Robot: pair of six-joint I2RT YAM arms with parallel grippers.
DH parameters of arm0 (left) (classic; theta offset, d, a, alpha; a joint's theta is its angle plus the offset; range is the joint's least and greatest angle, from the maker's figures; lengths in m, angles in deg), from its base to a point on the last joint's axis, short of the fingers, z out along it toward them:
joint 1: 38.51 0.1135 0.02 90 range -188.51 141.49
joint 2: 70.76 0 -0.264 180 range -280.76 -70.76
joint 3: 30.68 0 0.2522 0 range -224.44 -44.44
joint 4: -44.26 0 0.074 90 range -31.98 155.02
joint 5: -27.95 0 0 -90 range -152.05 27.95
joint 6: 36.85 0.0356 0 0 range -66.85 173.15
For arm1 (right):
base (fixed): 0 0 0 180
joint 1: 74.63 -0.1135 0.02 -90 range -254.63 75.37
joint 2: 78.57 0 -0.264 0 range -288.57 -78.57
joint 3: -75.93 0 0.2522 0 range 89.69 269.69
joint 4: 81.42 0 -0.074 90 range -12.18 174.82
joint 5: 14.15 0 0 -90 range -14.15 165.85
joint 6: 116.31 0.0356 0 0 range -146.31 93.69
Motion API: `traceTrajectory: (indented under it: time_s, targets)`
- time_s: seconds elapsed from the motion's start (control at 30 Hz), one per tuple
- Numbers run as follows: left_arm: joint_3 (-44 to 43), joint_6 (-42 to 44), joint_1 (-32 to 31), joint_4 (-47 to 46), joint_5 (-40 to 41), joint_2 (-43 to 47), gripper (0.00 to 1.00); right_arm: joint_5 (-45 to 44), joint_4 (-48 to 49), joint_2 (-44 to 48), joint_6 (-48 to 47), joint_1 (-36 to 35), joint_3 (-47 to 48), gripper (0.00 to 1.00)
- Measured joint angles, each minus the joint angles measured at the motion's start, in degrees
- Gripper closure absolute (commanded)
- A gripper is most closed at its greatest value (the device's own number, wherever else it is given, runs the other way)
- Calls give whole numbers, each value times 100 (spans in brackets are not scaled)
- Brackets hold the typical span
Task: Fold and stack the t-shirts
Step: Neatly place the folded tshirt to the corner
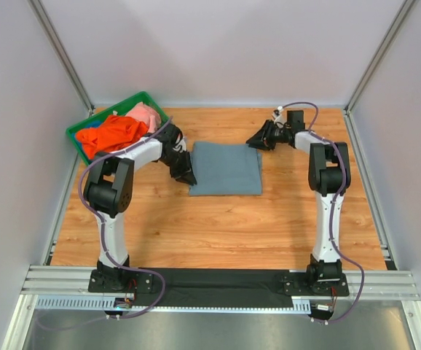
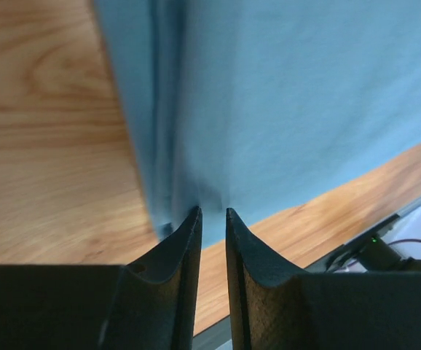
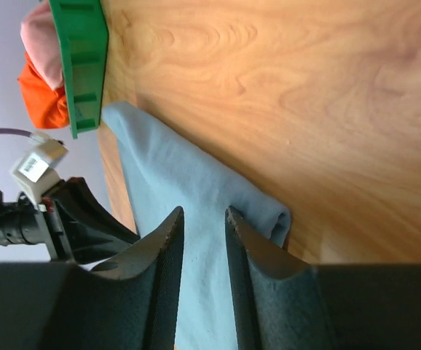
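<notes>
A slate grey-blue t-shirt (image 1: 225,168) lies folded into a flat rectangle on the wooden table. My left gripper (image 1: 188,175) sits low at the shirt's left edge. In the left wrist view its jaws (image 2: 211,211) stand a narrow gap apart with nothing between them, tips at the hem of the shirt (image 2: 290,109). My right gripper (image 1: 256,141) is at the shirt's far right corner. Its jaws (image 3: 205,211) are slightly apart and empty over the folded corner of the shirt (image 3: 189,175). An orange t-shirt (image 1: 112,135) and a pink one (image 1: 146,113) lie crumpled in the bin.
The green plastic bin (image 1: 123,102) stands at the far left of the table, close behind my left arm; it also shows in the right wrist view (image 3: 83,58). White walls enclose the table on three sides. Bare wood (image 1: 218,226) lies in front of the shirt.
</notes>
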Motion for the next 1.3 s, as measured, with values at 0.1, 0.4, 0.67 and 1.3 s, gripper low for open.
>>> traceTrajectory:
  time_s: [0.1,0.4,0.67,1.3]
  targets:
    - [-151,98,33,433,243,-46,74,-68,-122,-2,-31,72,245,64]
    - [-1899,146,70,1517,804,116,73,-1051,-1617,935,-623,125,396,39]
    - [-186,81,74,1676,745,2090,73,-2144,-2736,2365,-1419,-114,-999,37]
    - [1003,9,74,1674,205,3626,72,-3447,-3086,2173,-1779,-767,-1580,49]
